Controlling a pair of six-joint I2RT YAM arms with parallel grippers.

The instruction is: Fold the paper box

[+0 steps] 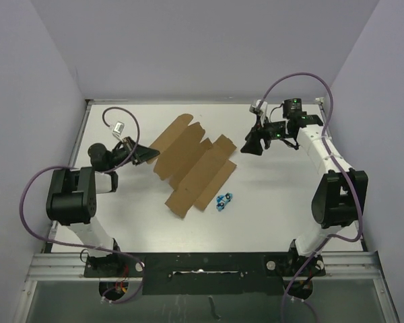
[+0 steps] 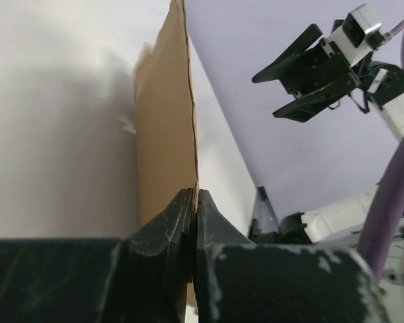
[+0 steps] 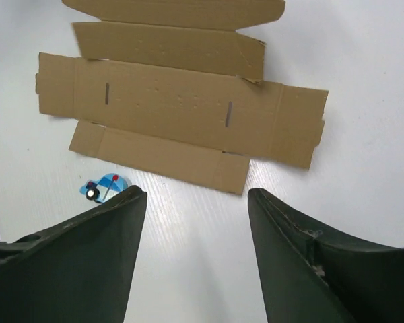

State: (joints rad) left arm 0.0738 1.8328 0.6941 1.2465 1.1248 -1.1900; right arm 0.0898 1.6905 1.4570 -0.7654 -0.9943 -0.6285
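Observation:
The paper box (image 1: 192, 165) is a flat brown die-cut cardboard sheet with flaps and slots, lying mid-table. My left gripper (image 1: 152, 155) is at the sheet's left edge and is shut on it. In the left wrist view the cardboard (image 2: 163, 134) runs edge-on away from the closed left gripper (image 2: 196, 195). My right gripper (image 1: 250, 144) hovers just off the sheet's right end, open and holding nothing. From the right wrist the sheet (image 3: 182, 101) lies flat beyond the spread right gripper (image 3: 196, 195).
A tiny blue toy-like object (image 1: 224, 200) lies on the white table just off the sheet's near edge, and shows by the right gripper's left finger in the right wrist view (image 3: 104, 188). Purple walls enclose the table (image 1: 269, 215) on three sides.

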